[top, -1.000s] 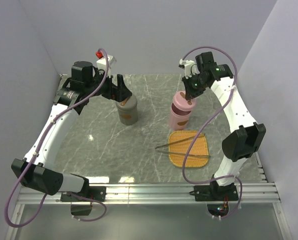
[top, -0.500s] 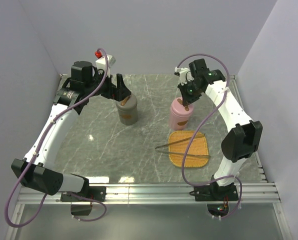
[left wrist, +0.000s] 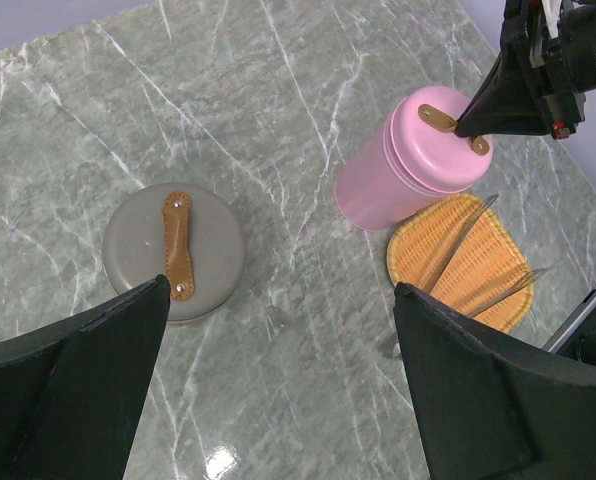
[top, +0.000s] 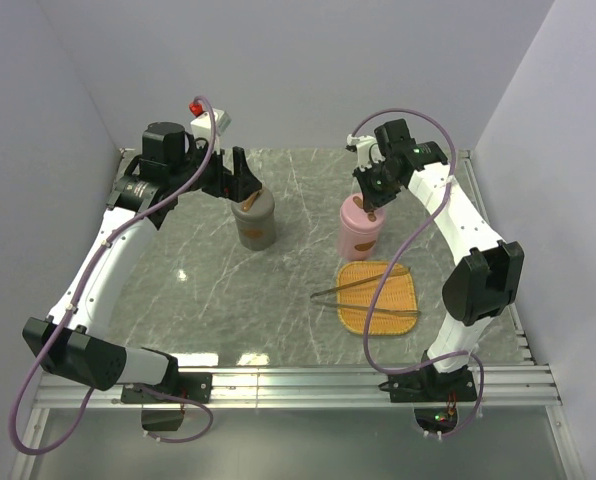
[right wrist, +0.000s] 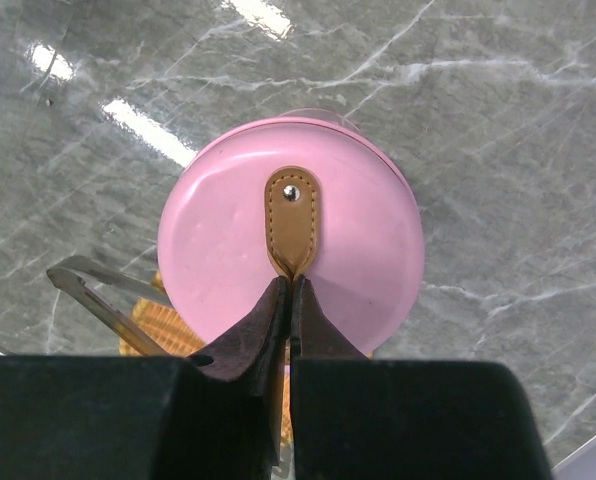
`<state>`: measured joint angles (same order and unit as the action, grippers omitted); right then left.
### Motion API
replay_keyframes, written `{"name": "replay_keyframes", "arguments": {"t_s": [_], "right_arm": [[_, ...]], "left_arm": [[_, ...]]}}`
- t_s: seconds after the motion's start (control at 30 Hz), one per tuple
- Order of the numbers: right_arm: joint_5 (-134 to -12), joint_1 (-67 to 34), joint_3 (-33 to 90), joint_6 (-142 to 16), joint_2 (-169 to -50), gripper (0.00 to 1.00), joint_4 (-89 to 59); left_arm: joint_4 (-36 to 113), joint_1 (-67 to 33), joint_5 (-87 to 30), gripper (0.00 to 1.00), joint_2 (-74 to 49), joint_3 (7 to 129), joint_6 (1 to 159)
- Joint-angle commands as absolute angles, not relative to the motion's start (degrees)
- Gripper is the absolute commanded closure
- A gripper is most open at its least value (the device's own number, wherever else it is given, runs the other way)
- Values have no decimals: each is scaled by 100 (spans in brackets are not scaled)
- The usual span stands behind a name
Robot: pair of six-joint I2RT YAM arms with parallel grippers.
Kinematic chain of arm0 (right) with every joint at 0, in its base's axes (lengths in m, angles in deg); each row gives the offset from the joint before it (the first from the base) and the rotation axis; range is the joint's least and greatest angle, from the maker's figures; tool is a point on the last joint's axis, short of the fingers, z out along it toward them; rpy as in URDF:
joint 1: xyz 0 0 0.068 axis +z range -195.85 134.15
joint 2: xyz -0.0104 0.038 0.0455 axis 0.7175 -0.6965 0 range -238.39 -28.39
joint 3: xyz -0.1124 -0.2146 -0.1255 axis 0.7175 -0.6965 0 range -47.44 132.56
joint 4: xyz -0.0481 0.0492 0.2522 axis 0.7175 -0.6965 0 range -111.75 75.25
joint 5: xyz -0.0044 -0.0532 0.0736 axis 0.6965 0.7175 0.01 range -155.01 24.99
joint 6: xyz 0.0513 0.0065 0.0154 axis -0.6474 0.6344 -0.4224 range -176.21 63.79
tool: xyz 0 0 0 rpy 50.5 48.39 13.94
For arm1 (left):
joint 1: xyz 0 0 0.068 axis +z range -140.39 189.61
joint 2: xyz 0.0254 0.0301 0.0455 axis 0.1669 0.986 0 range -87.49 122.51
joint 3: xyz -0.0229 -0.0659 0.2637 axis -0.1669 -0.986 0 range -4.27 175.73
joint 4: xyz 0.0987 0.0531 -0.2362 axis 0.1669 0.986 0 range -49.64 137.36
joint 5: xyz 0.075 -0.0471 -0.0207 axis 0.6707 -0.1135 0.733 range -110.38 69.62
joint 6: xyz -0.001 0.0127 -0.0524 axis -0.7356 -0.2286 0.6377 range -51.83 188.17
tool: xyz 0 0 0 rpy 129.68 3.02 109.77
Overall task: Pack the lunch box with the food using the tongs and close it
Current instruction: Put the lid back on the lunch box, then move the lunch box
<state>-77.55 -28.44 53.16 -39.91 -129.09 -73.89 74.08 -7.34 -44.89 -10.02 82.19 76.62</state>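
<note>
Pinching brown strap (right wrist: 292, 225) atop pink container (top: 360, 232), far right, with right gripper (right wrist: 290, 285) closed tight. Holding left gripper (left wrist: 278, 290) spread wide above grey container (left wrist: 173, 250), far left. Spotting tongs (top: 368, 290) lying across orange tray (top: 403, 302), near right.

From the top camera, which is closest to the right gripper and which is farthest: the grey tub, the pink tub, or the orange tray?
1. Pink tub: directly under the right gripper, which pinches its brown strap.
2. Orange tray: just in front of the pink tub, toward the arm bases.
3. Grey tub: far over on the left.
</note>
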Motion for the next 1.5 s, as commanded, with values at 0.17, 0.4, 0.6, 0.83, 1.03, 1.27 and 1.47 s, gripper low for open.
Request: {"name": "replay_keyframes", "arguments": {"t_s": [0.17,0.4,0.6,0.83,1.03,1.27,1.47], "right_arm": [[-7749,-2801,5197,-3977,-12796,100,-7206],[-7872,-2801,5214,-3942,-12963,100,-7249],[-8039,-2810,5320,-3933,-13200,100,-7408],[-8417,-2915,5443,-3986,-13464,100,-7575],[-8522,-2924,5075,-4021,-13342,100,-7373],[-9040,-2924,4626,-4556,-13140,100,-6715],[-9357,-2854,4748,-4864,-13209,100,-6424]], "left_arm": [[7244,-700,-4455,1,-1164,8187,7705],[7227,-700,-4472,1,-1182,8143,7713],[7227,-700,-4472,1,-1208,8090,7713],[7235,-700,-4490,0,-1252,8072,7705],[7235,-700,-4490,1,-1243,8055,7696],[7183,-692,-4507,1,-1252,8037,7749],[7218,-683,-4499,1,-1226,8072,7740]]}}
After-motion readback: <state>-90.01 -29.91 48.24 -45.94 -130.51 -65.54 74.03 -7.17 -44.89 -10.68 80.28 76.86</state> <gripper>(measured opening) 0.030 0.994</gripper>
